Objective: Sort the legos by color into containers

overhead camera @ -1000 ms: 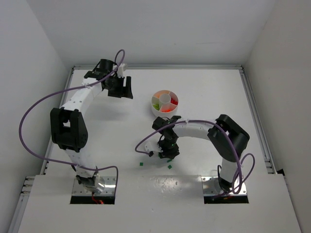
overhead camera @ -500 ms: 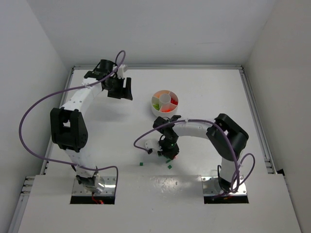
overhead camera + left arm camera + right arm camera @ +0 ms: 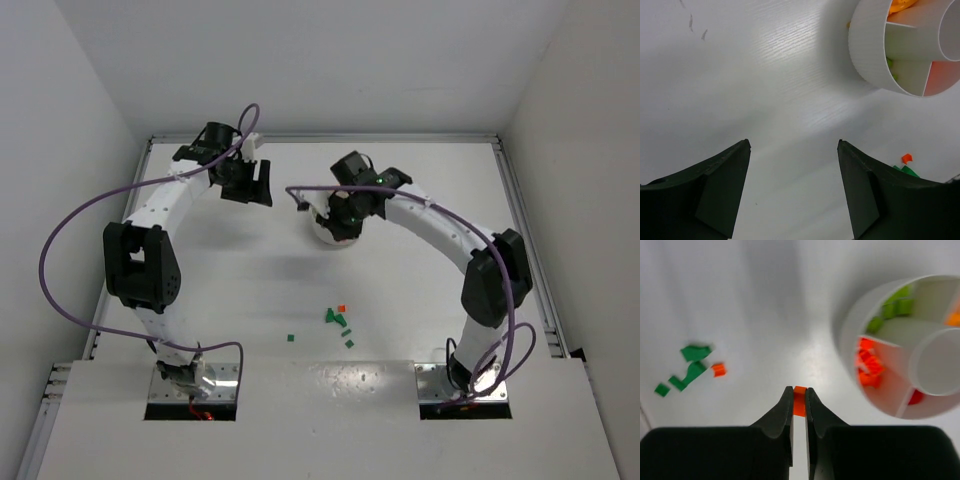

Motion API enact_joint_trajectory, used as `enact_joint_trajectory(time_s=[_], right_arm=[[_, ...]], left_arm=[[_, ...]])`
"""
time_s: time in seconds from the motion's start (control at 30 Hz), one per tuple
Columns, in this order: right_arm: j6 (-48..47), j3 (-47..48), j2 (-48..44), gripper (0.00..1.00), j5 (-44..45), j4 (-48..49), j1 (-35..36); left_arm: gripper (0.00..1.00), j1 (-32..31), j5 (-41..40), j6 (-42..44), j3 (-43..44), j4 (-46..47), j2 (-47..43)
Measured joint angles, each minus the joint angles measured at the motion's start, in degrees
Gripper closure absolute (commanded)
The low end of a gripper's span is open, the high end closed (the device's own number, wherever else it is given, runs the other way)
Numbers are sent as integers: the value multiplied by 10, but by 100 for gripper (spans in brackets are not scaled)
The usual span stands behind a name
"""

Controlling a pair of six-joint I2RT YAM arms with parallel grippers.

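I count two pincers. The left pincer [image 3: 794,145] stands wide with nothing in it, and the right pincer [image 3: 799,391] has one held orange brick [image 3: 799,406] pinched between its fingers. There is one white dish [image 3: 850,330], ahead of the right pincer and off to one side, with one round hub [image 3: 935,365]. Four of its wedges show bricks:
- one with three or four green;
- one with an orange heap too jumbled to count;
- one with a single red piece [image 3: 914,397] showing;
- one with orange at the view's edge.

On the surface [image 3: 740,300], on the pincer's other side, lie one loose orange brick [image 3: 718,369] and five green bricks [image 3: 333,317], as best I can count from above.
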Motion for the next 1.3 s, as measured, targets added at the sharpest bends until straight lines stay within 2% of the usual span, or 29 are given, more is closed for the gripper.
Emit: enact_joint_trajectory(time_s=[0.17,0.47,0.6,0.7,0.77,0.97,1.0,1.1,1.3], right_arm=[[24,105,45,100,2,6,-33],[35,118,76,99,6,-4,-46],[36,118,76,92,13,-2,-47],[36,118,79,91,20,-1,-50],[37,118,83,84,22,1,-54],[38,118,100,76,35,7,-61],[38,118,103,71,38,9,-61],[39,122,110,64,47,10,-62],[38,135,116,72,47,12,-62]], left_arm=[[24,2,-3,1,18,-3,0],[24,9,-5,-3,38,1,0],[24,10,-5,-5,38,1,0],[24,10,-5,-6,42,0,2],[24,10,-5,-7,45,1,4],[24,10,-5,-9,46,1,10],[24,10,-5,-9,46,1,10],[24,10,-5,-9,47,1,10],[24,10,-5,-9,47,1,10]])
